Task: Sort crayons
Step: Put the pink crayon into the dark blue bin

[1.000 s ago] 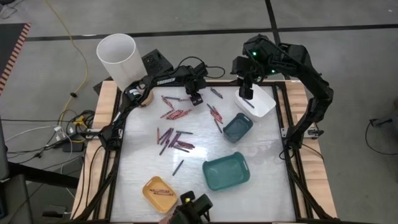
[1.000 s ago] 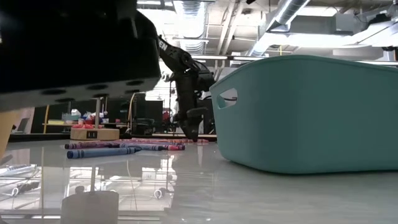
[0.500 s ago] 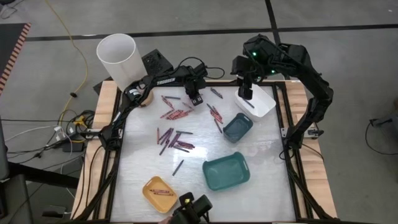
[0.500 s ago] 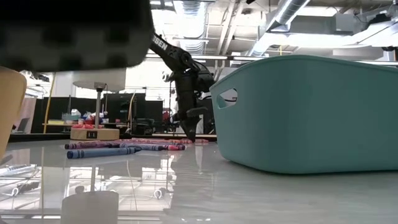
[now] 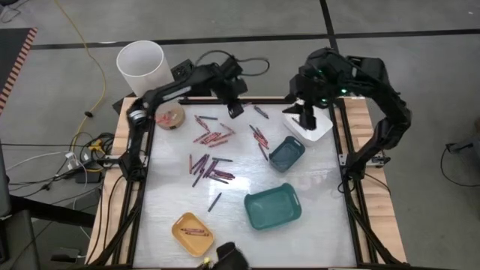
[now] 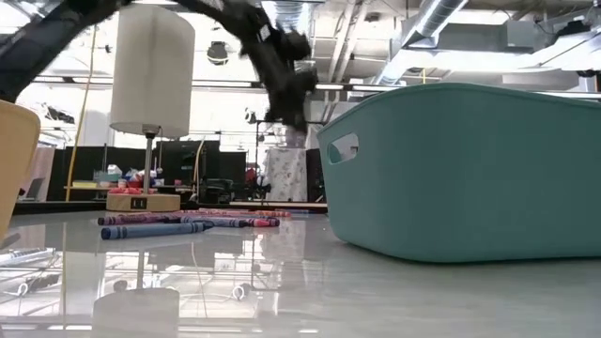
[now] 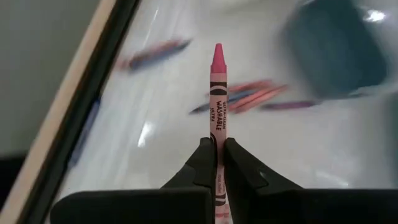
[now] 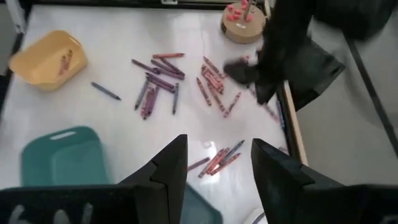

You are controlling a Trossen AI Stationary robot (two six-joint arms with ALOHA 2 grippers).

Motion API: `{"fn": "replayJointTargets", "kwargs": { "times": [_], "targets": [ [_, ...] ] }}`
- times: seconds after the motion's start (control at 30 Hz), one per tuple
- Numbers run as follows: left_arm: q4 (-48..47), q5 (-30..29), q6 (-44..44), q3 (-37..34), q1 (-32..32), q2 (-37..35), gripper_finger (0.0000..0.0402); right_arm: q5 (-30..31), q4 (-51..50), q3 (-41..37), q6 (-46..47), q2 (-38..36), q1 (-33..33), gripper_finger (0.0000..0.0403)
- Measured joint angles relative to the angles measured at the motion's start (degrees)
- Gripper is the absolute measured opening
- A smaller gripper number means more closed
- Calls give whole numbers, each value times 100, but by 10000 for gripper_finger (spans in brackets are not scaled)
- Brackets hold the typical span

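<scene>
Crayons, pink, red, purple and dark, lie in loose groups on the white table (image 5: 212, 137) (image 5: 210, 169) (image 5: 259, 136) and show in the low view as crayons (image 6: 188, 223). Above the middle of the table's far part, my left gripper (image 5: 235, 110) (image 6: 286, 89) is raised and shut on a pink crayon (image 7: 217, 93). My right gripper (image 5: 306, 120) (image 8: 214, 168) hangs open above the white tray (image 5: 319, 129) at the far right, holding nothing. The yellow tray (image 5: 193, 229) holds a few red crayons. My left gripper pinches the pink crayon between its two fingers (image 7: 200, 163) on the wrapped shaft (image 7: 217, 138), toward its blunt end. The crayon lies along the fingers, its pointed tip (image 7: 217, 50) sticking out beyond them. It is lifted clear of the table, slanting downward.
A large teal tray (image 5: 272, 208) (image 6: 470, 169) stands near the middle right and a small teal tray (image 5: 286, 153) beside the white one. A white bucket (image 5: 142, 67) and a round wooden holder (image 5: 171, 116) stand at the far left corner. A black frame rims the table.
My left gripper has shut on a pink crayon among those in the table's far part, then risen fast and swung toward the far edge, carrying the crayon clear of the table. My right gripper has shifted slightly toward the right, over the white tray, staying open.
</scene>
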Motion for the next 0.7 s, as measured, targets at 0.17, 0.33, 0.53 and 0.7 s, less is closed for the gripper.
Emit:
{"fn": "replayJointTargets", "kwargs": {
  "times": [0.17, 0.33, 0.53, 0.7],
  "targets": [
    [7, 134, 85, -134, -292, -1168, 0, 14, -137, -61, 517, -415, 238, 173],
    [345, 104, -27, -926, -780, -2600, 0, 313, -39, -685, 1163, -969, 554, 173],
    [1744, -376, -641, -2906, -1693, -4454, 0, 685, 1305, -2575, 1619, -1809, 1224, 173],
    [3339, -1220, -1225, -4650, -2413, -5718, 0, 704, 3982, -4840, 1621, -2462, 1697, 173]
  ]
}}
